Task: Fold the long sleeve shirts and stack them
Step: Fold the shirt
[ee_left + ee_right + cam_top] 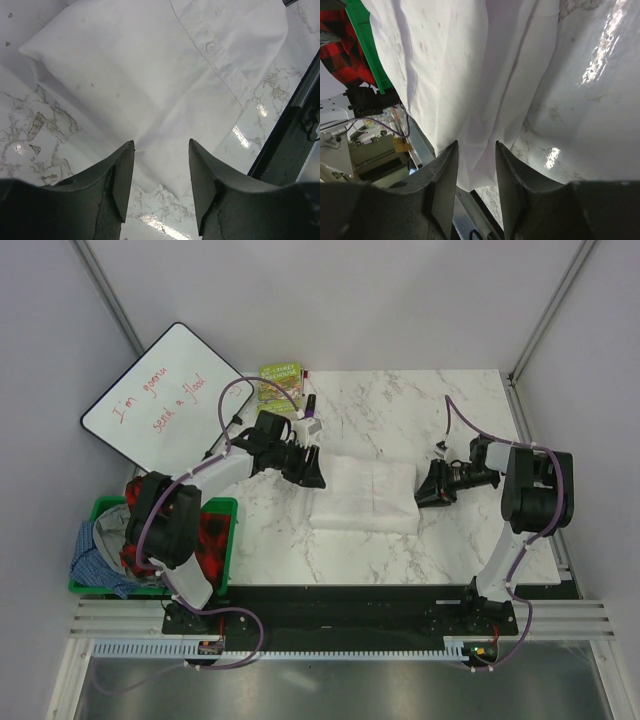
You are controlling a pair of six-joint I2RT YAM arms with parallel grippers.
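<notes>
A white long sleeve shirt (365, 495) lies folded into a rectangle in the middle of the marble table (450, 410). My left gripper (312, 478) is open over its left edge; in the left wrist view (161, 145) the shirt's near left corner (150, 75) shows between the spread jaws, with its button placket farther off, and nothing is held. My right gripper (425, 495) is open at the shirt's right edge; in the right wrist view (476, 145) the cloth's edge (460, 75) lies between and beyond the spread jaws, not pinched.
A green bin (228, 540) at the left table edge holds red plaid (212, 532) and blue (95, 555) clothes; its rim shows in the right wrist view (365, 45). A whiteboard (165, 395), a green book (280, 380) and a marker (310, 405) lie at the far left.
</notes>
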